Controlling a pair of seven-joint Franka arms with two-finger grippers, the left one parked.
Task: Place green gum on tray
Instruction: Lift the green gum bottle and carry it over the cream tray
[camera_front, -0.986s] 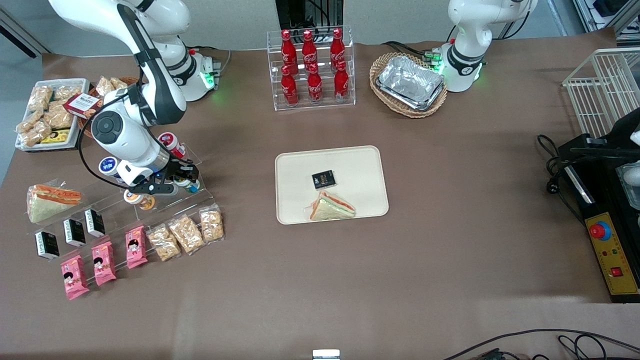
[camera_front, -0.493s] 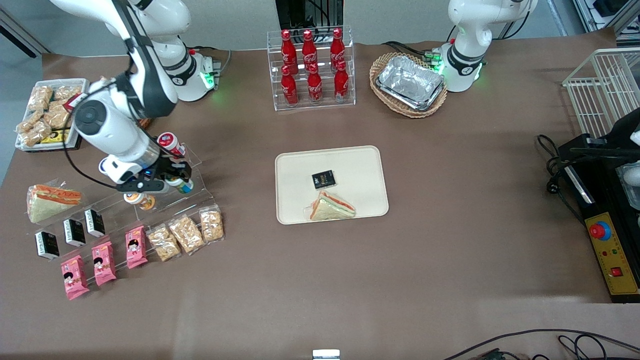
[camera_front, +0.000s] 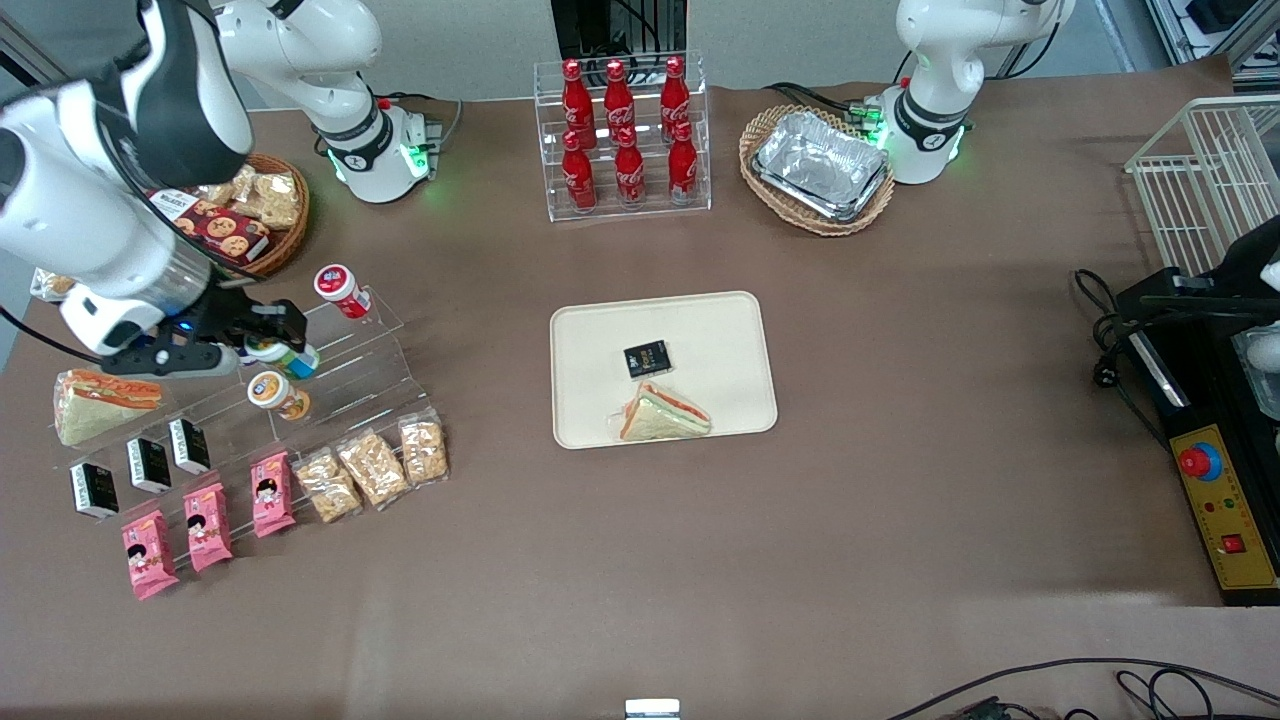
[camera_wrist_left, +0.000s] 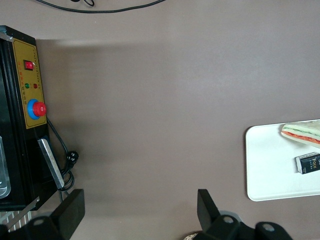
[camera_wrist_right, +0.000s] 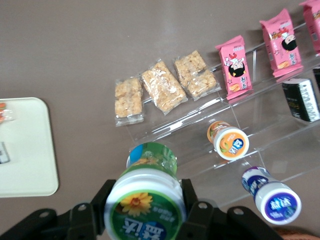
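My right gripper (camera_front: 272, 341) is shut on the green gum (camera_front: 285, 355), a small canister with a white-rimmed lid and green body. It holds the canister lifted above the clear stepped display stand (camera_front: 350, 370), toward the working arm's end of the table. In the right wrist view the green gum (camera_wrist_right: 146, 200) fills the space between the fingers (camera_wrist_right: 196, 210), lid toward the camera. The cream-beige tray (camera_front: 600, 330) lies mid-table, apart from the gripper, and carries a sandwich (camera_front: 665, 414) and a small black packet (camera_front: 647, 359). The tray's corner also shows in the right wrist view (camera_wrist_right: 25, 150).
On the stand sit a red-lidded canister (camera_front: 340, 288), an orange-lidded one (camera_front: 276, 393), pink packets (camera_front: 207, 522), cracker bags (camera_front: 372, 466), black packets (camera_front: 148, 462) and a sandwich (camera_front: 100, 400). A blue-lidded canister (camera_wrist_right: 274, 200) shows in the wrist view. Cola bottle rack (camera_front: 622, 135) and foil-tray basket (camera_front: 820, 168) stand farther back.
The right arm has risen and swung toward its own end of the table, lifting the green gum off the stand. The snack basket it covered now shows.
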